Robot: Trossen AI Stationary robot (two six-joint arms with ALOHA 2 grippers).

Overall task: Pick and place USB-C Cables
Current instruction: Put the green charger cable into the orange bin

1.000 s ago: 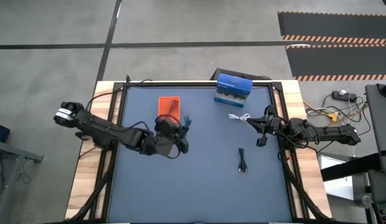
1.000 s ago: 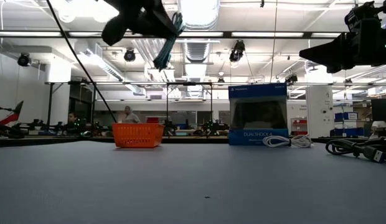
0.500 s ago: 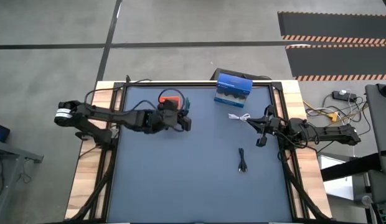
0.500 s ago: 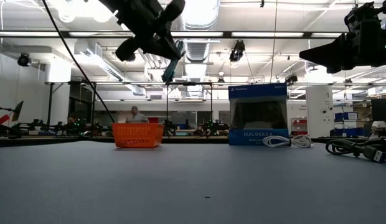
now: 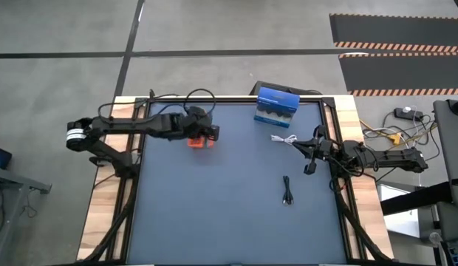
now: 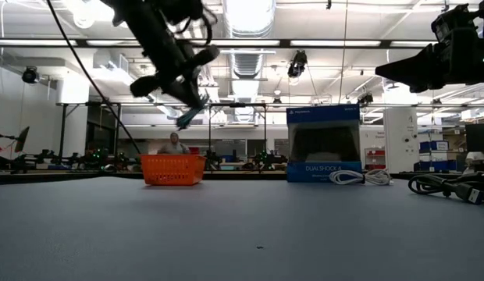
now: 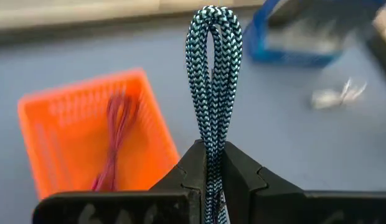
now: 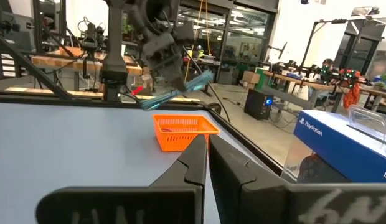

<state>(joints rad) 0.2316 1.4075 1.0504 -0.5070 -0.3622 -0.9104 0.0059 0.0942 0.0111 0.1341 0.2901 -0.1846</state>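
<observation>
My left gripper (image 5: 204,134) (image 7: 211,163) hovers over the orange basket (image 5: 193,142) (image 6: 172,168) at the far left of the table, shut on the teal-green cable (image 7: 213,74) (image 6: 189,117). The red cable (image 7: 115,134) lies inside the basket. Near the blue box, the white cable (image 5: 284,139) (image 6: 359,177) rests flat on the table. The black cable (image 5: 287,191) lies flat toward the right. My right gripper (image 5: 310,153) (image 8: 207,155) waits shut above the right edge, beside the white cable. My left gripper pinches the folded teal-green cable between its two fingers, across its doubled strands (image 7: 211,140). The looped end (image 7: 213,25) sticks out past the fingertips. The cable is lifted clear above the basket and points slantwise downward (image 6: 187,119).
The blue box (image 5: 277,106) (image 6: 323,145) stands at the table's far edge. Wooden rails (image 5: 111,199) run along both table sides. Bare dark table surface (image 5: 214,214) spreads across the middle and near side. Beyond the table, a person shows far off in the room (image 6: 174,144).
My left gripper has carried the teal-green cable from the middle-left of the table toward the far edge, stretching out and turning as it went, and now stands over the orange basket. The cable has stayed in its hold and now points downward.
</observation>
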